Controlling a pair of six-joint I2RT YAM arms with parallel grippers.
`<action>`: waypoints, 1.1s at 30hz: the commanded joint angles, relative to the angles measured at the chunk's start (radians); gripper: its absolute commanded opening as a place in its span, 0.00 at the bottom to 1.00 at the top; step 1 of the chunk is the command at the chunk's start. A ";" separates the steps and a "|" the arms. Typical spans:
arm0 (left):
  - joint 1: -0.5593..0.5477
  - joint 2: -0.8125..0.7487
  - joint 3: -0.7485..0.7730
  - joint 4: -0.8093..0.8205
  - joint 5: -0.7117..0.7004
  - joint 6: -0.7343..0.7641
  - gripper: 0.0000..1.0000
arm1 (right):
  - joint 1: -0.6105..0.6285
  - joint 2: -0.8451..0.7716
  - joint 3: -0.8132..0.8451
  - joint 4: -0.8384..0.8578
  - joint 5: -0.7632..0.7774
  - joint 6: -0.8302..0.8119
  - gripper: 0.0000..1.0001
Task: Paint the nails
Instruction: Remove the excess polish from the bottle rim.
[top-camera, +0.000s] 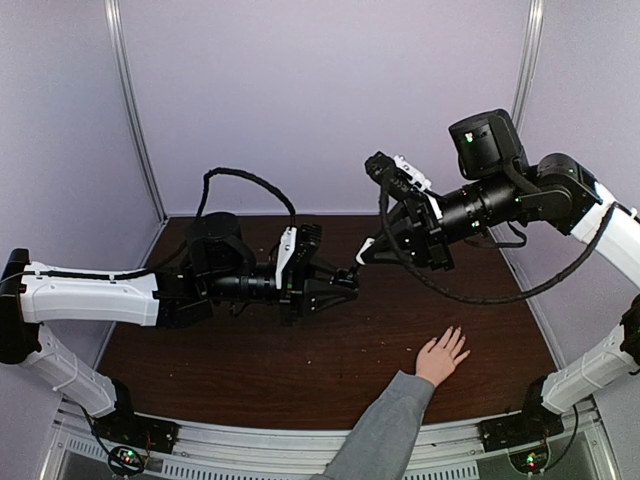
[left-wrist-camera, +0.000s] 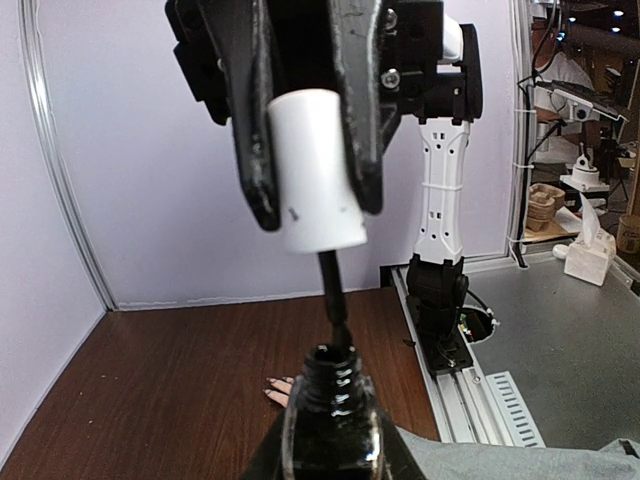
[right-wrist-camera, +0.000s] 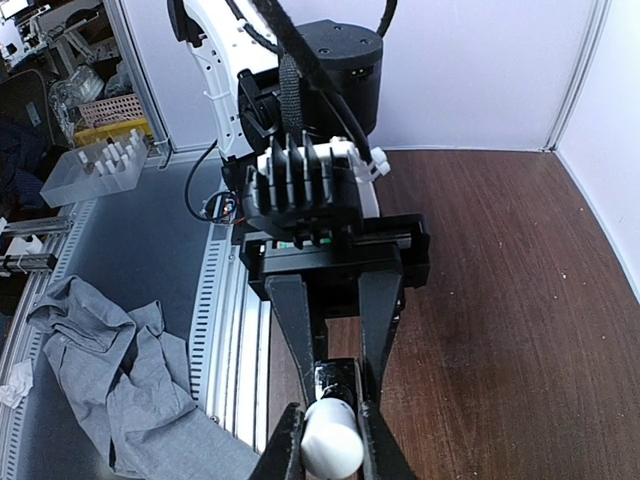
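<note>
Above the brown table (top-camera: 330, 350), my left gripper (top-camera: 345, 283) is shut on a small dark polish bottle (left-wrist-camera: 335, 415), with my fingers (left-wrist-camera: 262, 465) just showing beside it. My right gripper (left-wrist-camera: 315, 200) is shut on the white cap (left-wrist-camera: 318, 170). The cap's thin black brush stem (left-wrist-camera: 333, 295) reaches down into the bottle's mouth. The right wrist view shows that cap (right-wrist-camera: 332, 445) in my right gripper (right-wrist-camera: 332, 450), right in front of the bottle (right-wrist-camera: 335, 380). A hand (top-camera: 443, 355) in a grey sleeve (top-camera: 385, 425) lies flat with spread fingers at the near right. The nails (left-wrist-camera: 272, 386) are barely visible.
Pale walls close the table at the back and sides. An aluminium rail (top-camera: 300, 440) runs along the near edge with the arm bases. Off the table lie a grey cloth (right-wrist-camera: 110, 380), a plastic rack (right-wrist-camera: 100, 165) and a tissue box (left-wrist-camera: 590, 255).
</note>
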 joint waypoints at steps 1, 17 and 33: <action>0.010 -0.004 0.014 0.067 0.000 -0.006 0.00 | 0.004 -0.023 -0.007 0.027 0.067 0.005 0.00; 0.012 -0.005 0.005 0.070 -0.013 -0.006 0.00 | 0.002 -0.042 -0.010 0.033 0.102 0.005 0.00; 0.011 0.007 0.018 0.067 -0.009 -0.006 0.00 | 0.002 -0.034 -0.011 0.040 0.027 0.009 0.00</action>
